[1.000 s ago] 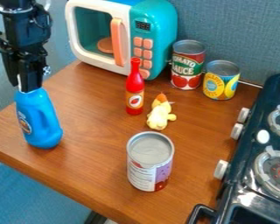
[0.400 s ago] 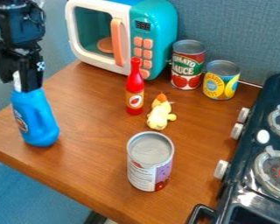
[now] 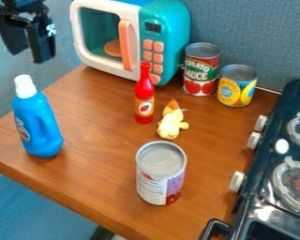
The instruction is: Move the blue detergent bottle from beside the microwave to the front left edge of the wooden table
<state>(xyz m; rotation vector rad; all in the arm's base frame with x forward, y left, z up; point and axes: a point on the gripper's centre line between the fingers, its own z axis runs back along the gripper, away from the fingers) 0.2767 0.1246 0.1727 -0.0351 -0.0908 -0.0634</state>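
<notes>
Blue bottle (image 3: 38, 129), just one, single claw (image 3: 29, 56) spread above, one red bottle (image 3: 145, 93), three cans (image 3: 160, 176)

The gripper (image 3: 28, 57) hangs with its fingers apart above the white-capped blue bottle (image 3: 37, 124), which stands upright on the wooden table (image 3: 102, 173), left of a red bottle (image 3: 144, 96), a yellow toy (image 3: 171, 124) and a silver-topped can (image 3: 160, 173), with a toy microwave (image 3: 168, 23) behind and a stove (image 3: 265, 187) at right.
</notes>
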